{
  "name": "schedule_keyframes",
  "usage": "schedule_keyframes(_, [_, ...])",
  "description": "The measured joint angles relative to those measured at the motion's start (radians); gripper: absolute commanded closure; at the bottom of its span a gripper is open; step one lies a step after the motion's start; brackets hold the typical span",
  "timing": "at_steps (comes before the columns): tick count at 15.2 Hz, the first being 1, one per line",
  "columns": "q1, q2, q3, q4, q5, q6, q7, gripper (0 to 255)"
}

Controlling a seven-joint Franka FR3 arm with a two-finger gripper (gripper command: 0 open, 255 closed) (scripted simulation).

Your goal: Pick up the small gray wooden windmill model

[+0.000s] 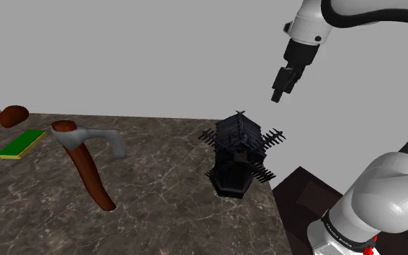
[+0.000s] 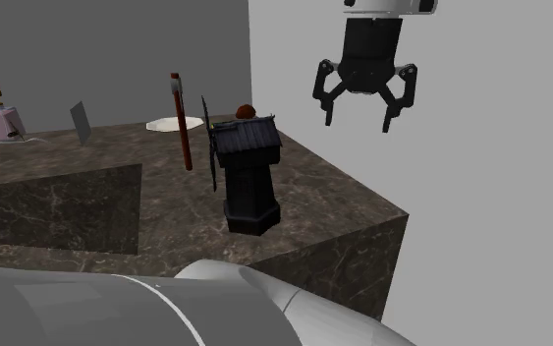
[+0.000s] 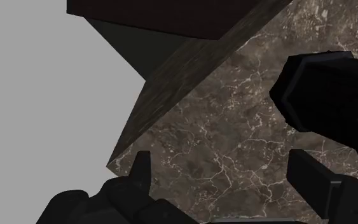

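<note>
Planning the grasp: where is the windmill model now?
In the shoulder view the dark windmill model stands upright near the counter's right edge, below and left of the open end effector.

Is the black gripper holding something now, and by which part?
Nothing. The black two-finger gripper hangs open in the air, apart from the dark windmill model.

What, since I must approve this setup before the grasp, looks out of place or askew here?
Nothing is spilled or toppled. The windmill stands upright, though it is drawn nearly black and sits near the counter edge. The open gripper hangs higher, off to one side.
</note>
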Motion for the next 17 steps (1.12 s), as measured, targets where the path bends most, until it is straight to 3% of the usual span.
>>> schedule_keyframes(3, [0.02,-0.001,0.014,-0.007,0.017,0.025,-0.007,0])
schedule_keyframes(17, [0.252,-0.03,0.183,-0.062,0.196,0.296,-0.1,0])
